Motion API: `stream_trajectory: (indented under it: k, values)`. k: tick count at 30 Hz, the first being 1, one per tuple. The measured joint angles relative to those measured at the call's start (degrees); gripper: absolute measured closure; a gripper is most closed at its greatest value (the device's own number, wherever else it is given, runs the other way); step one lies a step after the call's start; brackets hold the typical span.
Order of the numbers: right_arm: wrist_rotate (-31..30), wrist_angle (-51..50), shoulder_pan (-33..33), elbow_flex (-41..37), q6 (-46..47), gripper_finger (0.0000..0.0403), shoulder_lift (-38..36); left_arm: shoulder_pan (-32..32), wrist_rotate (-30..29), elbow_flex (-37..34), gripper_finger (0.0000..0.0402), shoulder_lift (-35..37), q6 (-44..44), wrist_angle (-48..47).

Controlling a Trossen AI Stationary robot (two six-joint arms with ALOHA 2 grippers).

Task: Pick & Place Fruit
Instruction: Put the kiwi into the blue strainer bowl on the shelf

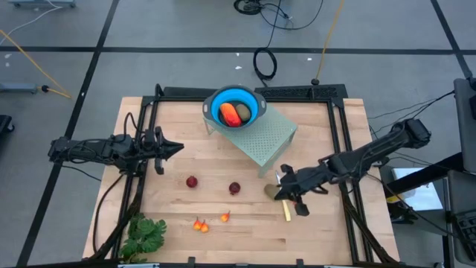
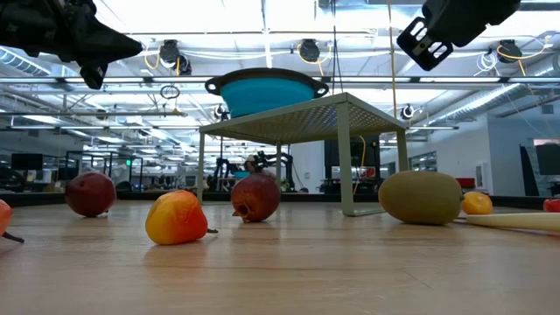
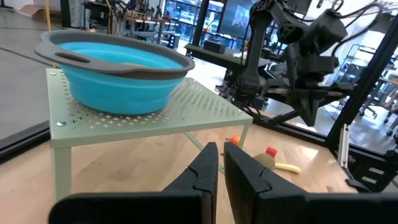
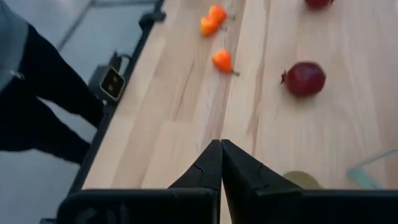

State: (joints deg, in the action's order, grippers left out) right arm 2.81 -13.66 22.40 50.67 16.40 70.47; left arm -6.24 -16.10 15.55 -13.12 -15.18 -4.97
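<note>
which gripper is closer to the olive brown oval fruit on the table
Right. The right gripper hovers shut just beside the olive-brown oval, near the knife. The left gripper waits across the table, left of the green rack.

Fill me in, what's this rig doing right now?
Fruit sorting, midway. The blue bowl on the green perforated stand already holds an orange-red piece and an olive-brown oval. Two dark red balls and, four small orange bits and another olive-brown oval lie on the table. The right end effector hovers shut over that oval, holding nothing. The left end effector waits shut and empty at the left.
</note>
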Motion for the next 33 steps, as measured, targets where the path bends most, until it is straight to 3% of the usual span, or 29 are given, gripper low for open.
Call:
stream_trajectory:
  k: [10, 22, 33]
  values:
    - [0.0, -11.8, 0.2, 9.9, 1.3, 0.0403, 7.7, 0.0, 3.8, 0.0, 0.0376, 0.0, 0.0, 0.0]
    - [0.0, -18.1, -0.6, 11.7, 16.7, 0.0400, 9.0, 0.0, 3.8, 0.0, 0.0376, 0.0, 4.1, -0.1]
    - [0.3, -20.2, -2.6, 11.7, 26.0, 0.0335, 8.9, 0.0, 3.8, 0.0, 0.0376, 0.0, 4.4, 0.0]
